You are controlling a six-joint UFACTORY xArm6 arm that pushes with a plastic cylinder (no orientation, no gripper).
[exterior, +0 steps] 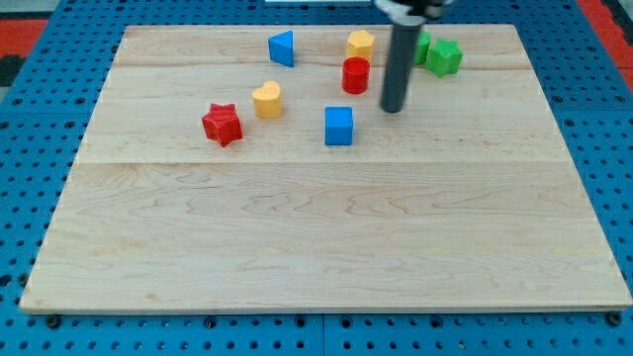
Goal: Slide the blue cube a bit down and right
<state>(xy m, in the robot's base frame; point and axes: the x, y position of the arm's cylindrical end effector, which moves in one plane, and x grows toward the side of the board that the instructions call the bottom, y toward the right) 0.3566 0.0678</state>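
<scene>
The blue cube sits on the wooden board, a little above the middle. My tip is the lower end of a dark rod that comes down from the view's top. It rests on the board to the right of the blue cube and slightly higher, with a gap between them. A red cylinder stands just left of the rod, above the cube.
A yellow heart block and a red star lie left of the cube. A blue triangular block, a yellow block and a green star sit near the top edge; another green block is partly hidden behind the rod.
</scene>
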